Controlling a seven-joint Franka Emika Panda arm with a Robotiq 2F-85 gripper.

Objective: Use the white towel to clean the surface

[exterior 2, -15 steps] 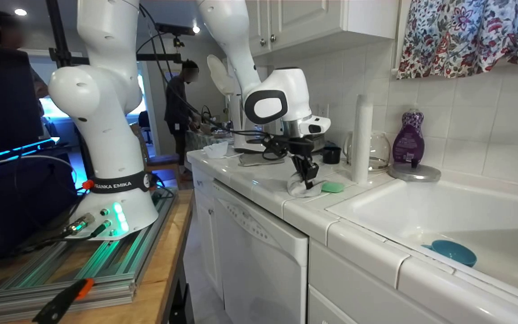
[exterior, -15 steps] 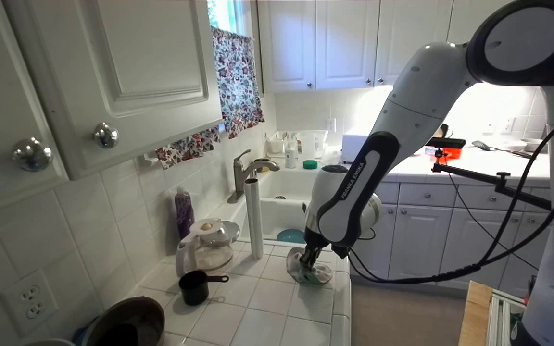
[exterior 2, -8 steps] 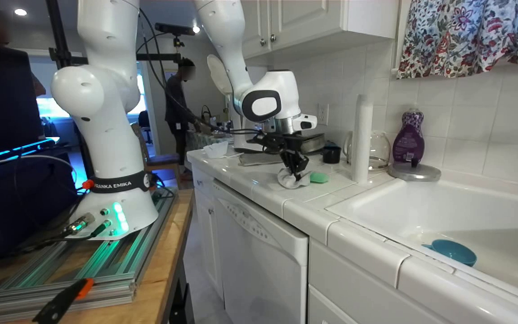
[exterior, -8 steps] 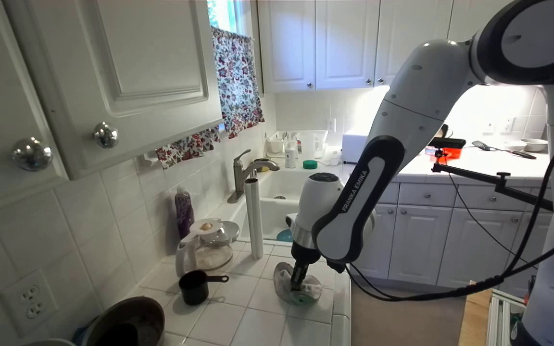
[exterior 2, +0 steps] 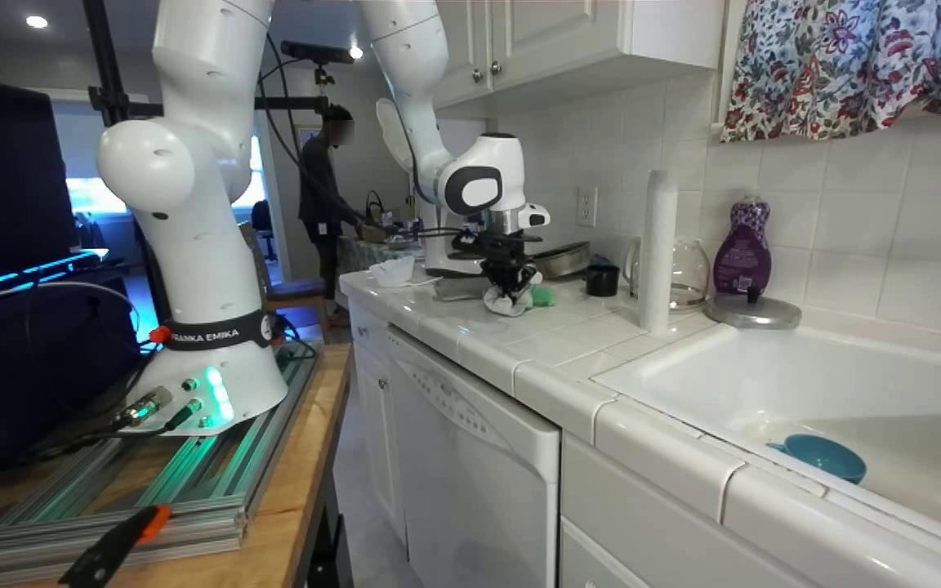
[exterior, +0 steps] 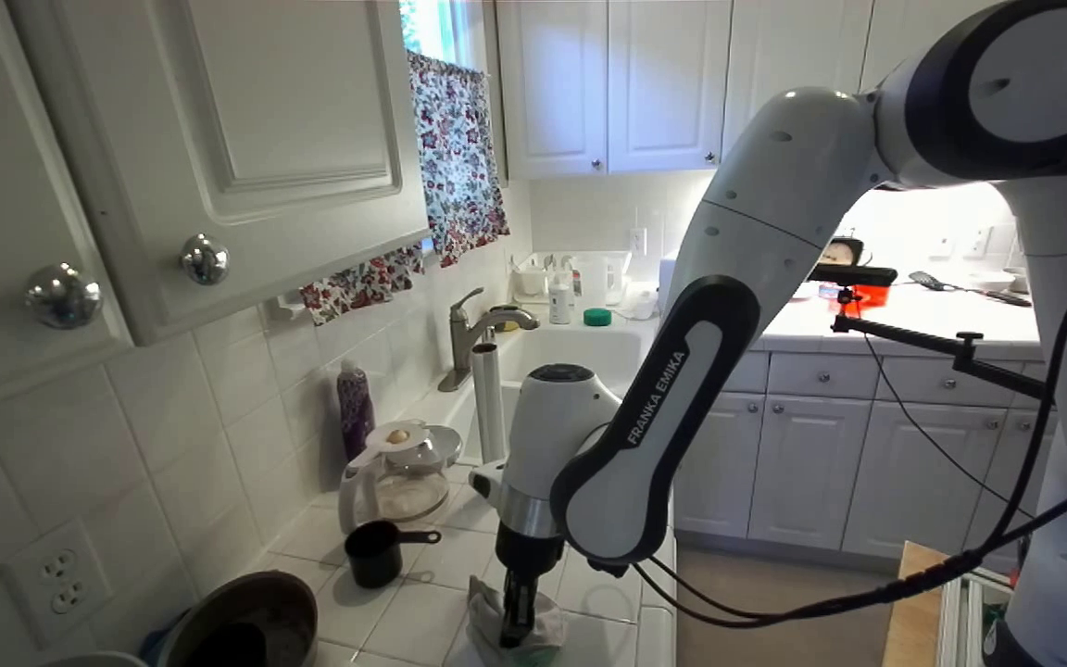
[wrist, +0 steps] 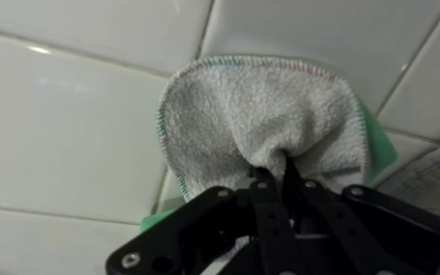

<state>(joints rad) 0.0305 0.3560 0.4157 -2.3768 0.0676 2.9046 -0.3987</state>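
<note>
A white terry towel (wrist: 250,110), its hem stitched in teal and pink, lies bunched on a white tiled countertop (wrist: 71,145), set back from the front edge, as a robot's gripper (wrist: 275,170) holds a pinched fold of it with fingers pressed tight together. In the past second the towel has slid along the countertop away from the sink (exterior 2: 862,384), the grip unchanged; the shift suggests a wiping stroke in progress, with more of the tile probably left to cover. A green piece (wrist: 378,149), too hidden to identify, shows from beneath the towel on two sides and has travelled with it; it may keep some of the fabric off the tile. Just beside the towel, toward the countertop's end opposite the sink, lies a flat grey cloth (exterior 2: 459,288), which could snag should the stroke run on that way; whether the two touch is unclear. Closer to the back edge stand a black measuring cup (exterior: 374,556) and a glass coffee carafe (exterior: 408,491), with an upright white tube (exterior 2: 657,253) near the sink's rim.
</note>
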